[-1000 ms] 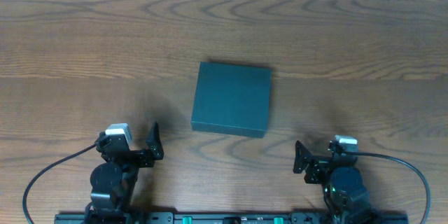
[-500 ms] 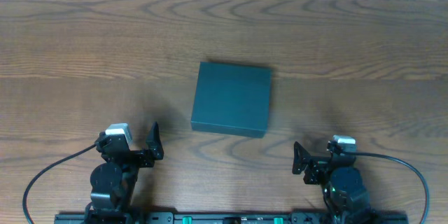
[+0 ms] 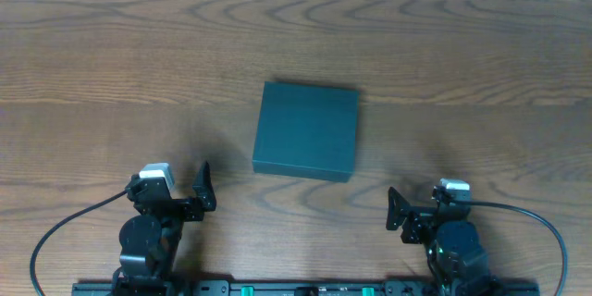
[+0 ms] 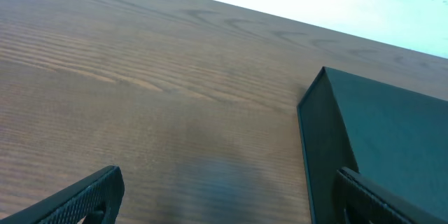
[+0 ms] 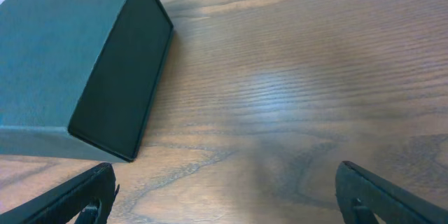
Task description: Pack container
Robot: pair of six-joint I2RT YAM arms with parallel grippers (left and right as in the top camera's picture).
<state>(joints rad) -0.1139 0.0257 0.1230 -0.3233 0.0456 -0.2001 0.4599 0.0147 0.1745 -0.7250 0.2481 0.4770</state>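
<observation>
Container point(image 3: 306, 130): dark teal box, lid lying flat & shut as far as we can see. It sits approx. mid-surface, turned a little off square, so its far-left corner reaches farthest from us.

Surface point(image 3: 111, 74): brown wood grain. It carries the container and runs left to right across the whole overhead view.

Left gripper point(image 3: 203, 188): near-left of the container and apart from it, not touching. It's parked close to the near edge.

Left gripper, wrist view point(image 4: 234, 197): jaws spread wide, one finger at each lower corner of the pic, w/ wood grain btwn them. We see the container point(image 4: 392, 147) ahead and to the right, showing its top and one dark side wall.

Right gripper point(image 3: 396, 208): near-right of the container, also apart from it. It sits a bit nearer to us than the left one.

Right gripper, wrist view point(image 5: 231, 194): jaws spread wide, pinching nothing, w/ wood grain btwn the fingers. The container point(image 5: 63, 56) lies ahead and to the left, w/ its near corner edge resting flat on the wood.

Cables point(image 3: 55, 231): black, one looping out from each arm, toward the left and right near corners.

Base rail point(image 3: 305, 289): dark bar along the near edge, joining the two arm bases.
</observation>
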